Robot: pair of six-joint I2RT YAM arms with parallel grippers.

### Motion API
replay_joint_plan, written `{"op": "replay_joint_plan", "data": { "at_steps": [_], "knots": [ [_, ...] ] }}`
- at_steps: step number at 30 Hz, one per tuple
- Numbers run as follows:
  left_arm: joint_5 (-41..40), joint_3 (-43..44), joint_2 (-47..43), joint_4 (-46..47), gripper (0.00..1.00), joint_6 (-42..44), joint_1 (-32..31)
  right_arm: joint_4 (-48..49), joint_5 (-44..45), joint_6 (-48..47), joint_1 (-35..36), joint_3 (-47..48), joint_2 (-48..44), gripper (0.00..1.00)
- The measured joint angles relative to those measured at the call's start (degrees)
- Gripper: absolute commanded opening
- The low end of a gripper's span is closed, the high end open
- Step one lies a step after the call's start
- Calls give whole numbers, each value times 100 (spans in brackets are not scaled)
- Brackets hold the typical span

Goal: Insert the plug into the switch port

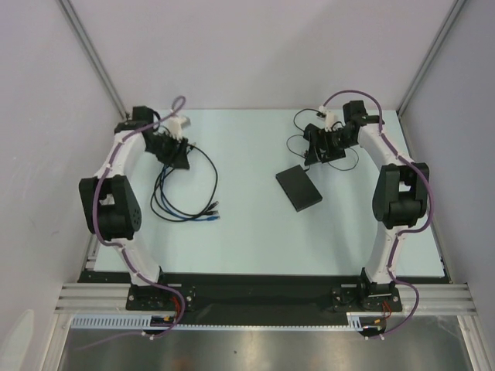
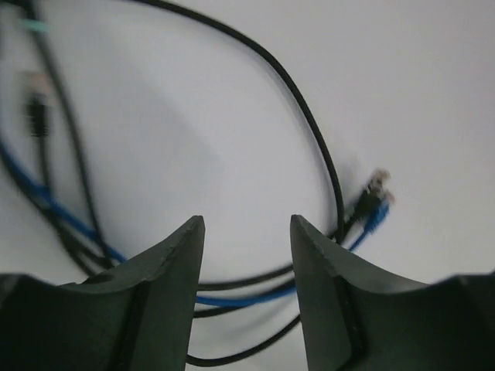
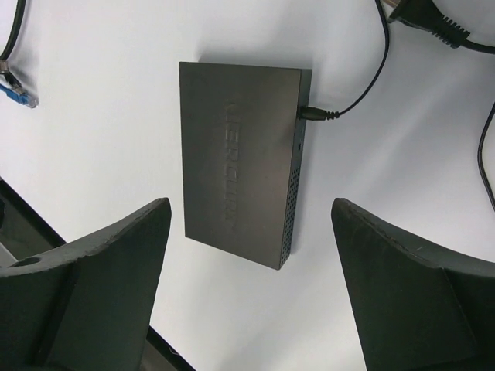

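Note:
The switch (image 1: 298, 188) is a flat matte-black box lying right of the table's middle. In the right wrist view the switch (image 3: 240, 162) has a thin black power lead (image 3: 340, 108) plugged into its side. My right gripper (image 3: 251, 212) hangs open above its far end, touching nothing; from the top, my right gripper (image 1: 315, 153) is just behind the switch. A bundle of blue and black cables (image 1: 182, 193) lies at the left, its plugs (image 1: 210, 214) loose on the table. My left gripper (image 2: 247, 232) stands open and empty over these cables, with the blue plug (image 2: 377, 219) to its right.
A thin black cord (image 1: 349, 158) loops on the table near the right arm, and a dark mains plug (image 3: 421, 14) lies beyond the switch. The blue plug (image 3: 17, 94) lies left of the switch. Grey walls close in the table (image 1: 247, 239) on three sides.

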Motion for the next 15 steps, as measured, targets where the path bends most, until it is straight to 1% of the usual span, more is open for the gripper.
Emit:
{"op": "replay_joint_plan", "data": {
  "at_steps": [2,5,6,8,11,15],
  "knots": [
    [13,-555,-142,-385,51,697,-260,-57,2,-17,13,20,0,89],
    [-122,-1561,-498,-761,57,1663,-876,-162,26,-48,13,31,0,89],
    [-195,-1816,-612,-750,59,1836,-1040,-192,44,-59,13,31,0,89],
    [-348,-2269,-815,-774,59,2065,-1268,-229,92,-74,26,31,0,89],
    [-664,-2347,-844,-566,60,2037,-1215,-227,162,-103,114,28,-9,89],
    [-767,-1740,-505,-199,63,1578,-1130,-223,234,-109,271,15,-26,89]
  ]
}}
